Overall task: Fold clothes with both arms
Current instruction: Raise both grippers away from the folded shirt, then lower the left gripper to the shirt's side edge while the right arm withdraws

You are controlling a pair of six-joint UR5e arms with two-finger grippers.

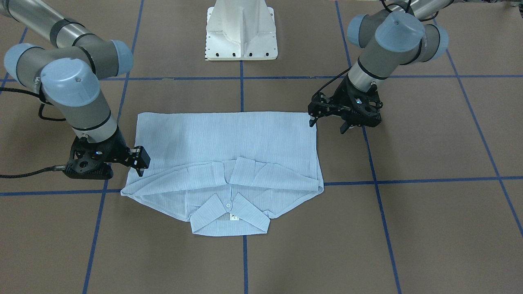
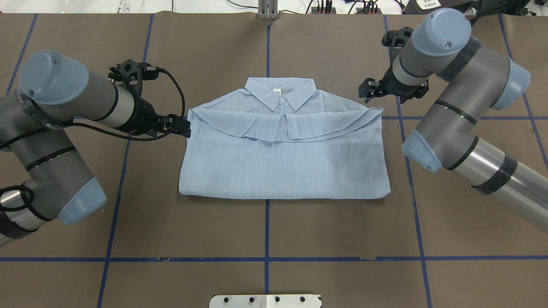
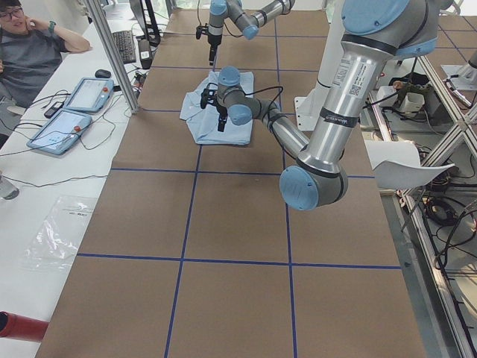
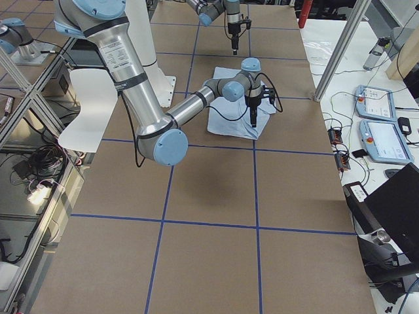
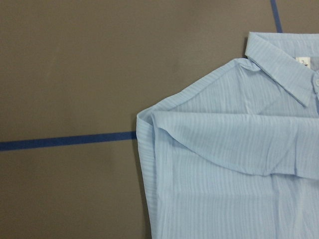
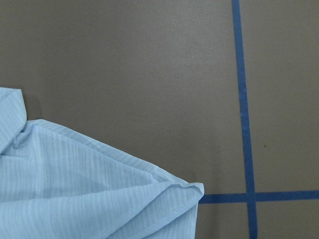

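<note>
Two arms flank a half-folded shirt. On the left, the left gripper [image 1: 328, 125] hangs with its jaws spread and nothing between them, just beside the garment's left shoulder corner [image 5: 144, 119]. Its wrist camera looks straight down on that corner.

The pale blue shirt [image 2: 282, 167] lies flat at mid-worktop as a broad rectangle. Its long axis runs left to right, parallel to the robot-side edge. The collar [image 2: 280, 96] points to the far edge and the straight fold faces the robot. A curved flap [image 2: 278, 130] crosses the chest below the buttoned collar.

The cloth is thin and finely striped, with the lower layers showing faintly through. It looks limp enough to sag from any single pinch. The brown paper worktop [image 2: 321, 231] is matt and gridded with blue tape.

On the right, the right gripper [image 2: 366, 90] holds nothing. Its jaws are parted. It stands near the right shoulder corner [image 6: 197, 189], slightly toward the far edge.

Each arm has its own corner closest, and the right looks nearer. The next fold probably depends on both corners being taken together.
</note>
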